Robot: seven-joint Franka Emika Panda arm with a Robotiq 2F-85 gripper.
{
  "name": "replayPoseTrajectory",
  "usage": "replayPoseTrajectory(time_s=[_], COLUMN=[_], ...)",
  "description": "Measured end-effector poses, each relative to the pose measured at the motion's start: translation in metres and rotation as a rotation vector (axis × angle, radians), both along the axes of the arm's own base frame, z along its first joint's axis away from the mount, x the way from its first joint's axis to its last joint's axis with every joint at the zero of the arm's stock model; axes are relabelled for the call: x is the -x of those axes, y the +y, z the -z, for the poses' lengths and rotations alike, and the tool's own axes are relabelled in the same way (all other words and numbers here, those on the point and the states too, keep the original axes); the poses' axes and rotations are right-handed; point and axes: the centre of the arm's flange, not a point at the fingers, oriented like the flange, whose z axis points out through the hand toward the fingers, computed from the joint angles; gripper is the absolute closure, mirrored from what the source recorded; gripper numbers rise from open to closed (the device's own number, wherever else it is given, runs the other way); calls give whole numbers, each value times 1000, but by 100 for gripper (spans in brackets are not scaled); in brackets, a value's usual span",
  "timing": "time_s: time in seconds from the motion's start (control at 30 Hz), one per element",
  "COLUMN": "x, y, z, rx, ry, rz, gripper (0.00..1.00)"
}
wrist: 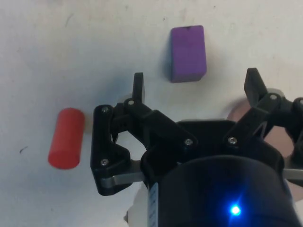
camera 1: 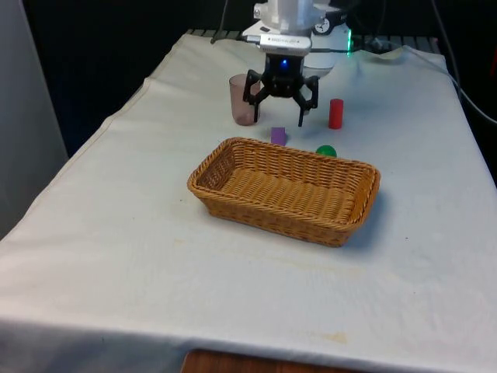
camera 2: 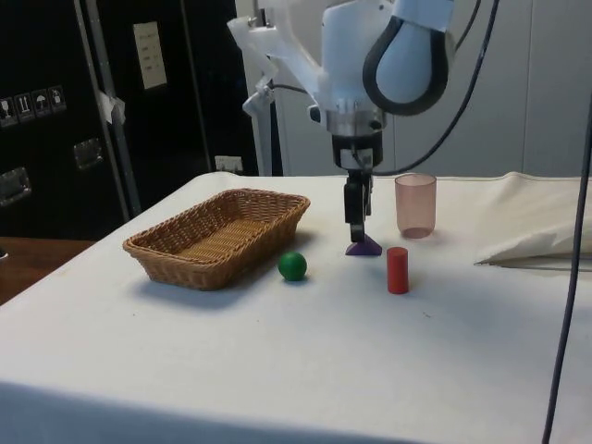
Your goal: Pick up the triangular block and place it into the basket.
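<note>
Side view: splayed fingers [camera 2: 357, 222] above purple block [camera 2: 363, 246].

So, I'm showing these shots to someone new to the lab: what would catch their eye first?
Probably the wicker basket, sitting mid-table on the white cloth. Next, the black gripper hanging open just above the purple triangular block, beyond the basket's far rim. Around it are bright bits: a green ball beside the basket, a red cylinder standing upright, and a translucent pink cup behind the block.
</note>
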Motion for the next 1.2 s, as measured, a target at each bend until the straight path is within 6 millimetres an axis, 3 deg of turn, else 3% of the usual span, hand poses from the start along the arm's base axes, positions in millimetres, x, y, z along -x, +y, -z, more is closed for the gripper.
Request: replayPoseTrajectory(time_s=[0.33,0.77,1.1,1.2], x=[1,1,-2,-6], y=[-11,-14,-14,-12], z=[18,22,19,8], rx=[22,30,29,21], ry=[-13,-16,-26,-39], rz=[7,9,8,6], gripper=[1,66,67,67])
